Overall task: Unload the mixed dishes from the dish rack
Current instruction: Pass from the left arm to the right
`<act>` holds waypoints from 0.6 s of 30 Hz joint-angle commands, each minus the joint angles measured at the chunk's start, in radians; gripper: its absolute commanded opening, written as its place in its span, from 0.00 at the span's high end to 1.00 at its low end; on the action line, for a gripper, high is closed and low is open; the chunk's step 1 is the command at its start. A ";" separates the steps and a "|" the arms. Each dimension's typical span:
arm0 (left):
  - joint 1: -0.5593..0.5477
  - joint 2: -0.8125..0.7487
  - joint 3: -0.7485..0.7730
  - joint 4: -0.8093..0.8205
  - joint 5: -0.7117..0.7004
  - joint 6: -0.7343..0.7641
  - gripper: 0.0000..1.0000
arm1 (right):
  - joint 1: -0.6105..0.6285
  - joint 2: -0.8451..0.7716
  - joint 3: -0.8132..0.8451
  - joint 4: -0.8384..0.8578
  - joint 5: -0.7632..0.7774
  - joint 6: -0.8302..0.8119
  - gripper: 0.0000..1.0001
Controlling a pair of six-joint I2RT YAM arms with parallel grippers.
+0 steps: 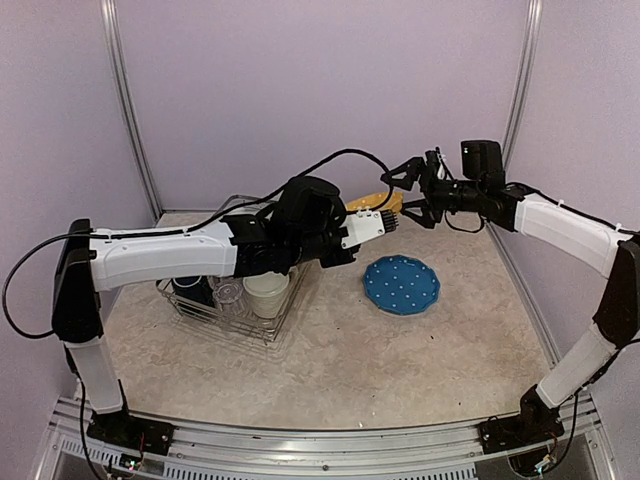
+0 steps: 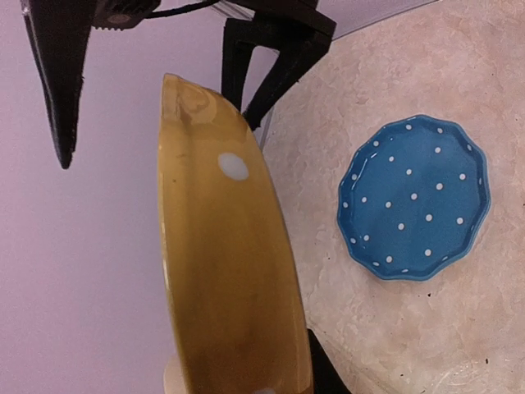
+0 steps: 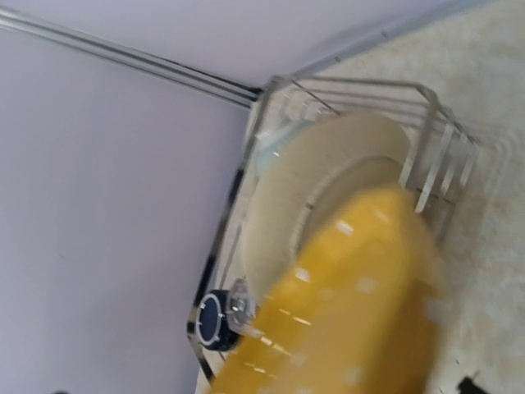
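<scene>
My left gripper [image 1: 388, 222] is shut on the lower rim of a yellow dotted plate [image 1: 372, 203] and holds it on edge in the air, right of the dish rack [image 1: 200, 314]. In the left wrist view the plate [image 2: 221, 246] stands edge-on between my pads. My right gripper [image 1: 408, 197] is open, its black fingers [image 2: 57, 90] spread on either side of the plate's upper rim. A blue dotted plate [image 1: 401, 284] lies flat on the table. The rack holds a navy mug [image 1: 192, 290], a clear glass [image 1: 228, 294] and a cream mug [image 1: 266, 294].
In the right wrist view the yellow plate [image 3: 361, 312] is blurred up close. Behind it a cream plate [image 3: 328, 156] stands in the wire rack [image 3: 428, 156], with the navy mug [image 3: 210, 320] and a glass [image 3: 239, 299]. Walls close in behind and at both sides.
</scene>
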 commanded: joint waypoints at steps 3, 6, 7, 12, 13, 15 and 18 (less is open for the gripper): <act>-0.019 0.019 0.086 0.264 -0.080 0.104 1.00 | 0.011 -0.064 -0.088 0.083 0.022 0.098 0.03; -0.027 0.027 0.101 0.260 -0.076 0.111 1.00 | 0.012 -0.054 -0.124 0.173 -0.025 0.171 0.15; -0.031 0.031 0.107 0.245 -0.075 0.109 1.00 | 0.012 -0.054 -0.142 0.236 -0.041 0.217 0.21; -0.038 0.024 0.120 0.157 -0.049 0.049 0.99 | 0.012 -0.067 -0.208 0.387 -0.047 0.363 0.53; -0.038 0.019 0.115 0.148 -0.041 0.040 0.99 | 0.014 -0.067 -0.214 0.404 -0.044 0.380 0.58; -0.039 0.007 0.103 0.150 -0.041 0.031 0.98 | 0.015 -0.061 -0.209 0.408 -0.046 0.395 0.64; -0.041 0.007 0.106 0.129 -0.044 0.013 0.94 | 0.015 -0.053 -0.235 0.477 -0.049 0.440 0.83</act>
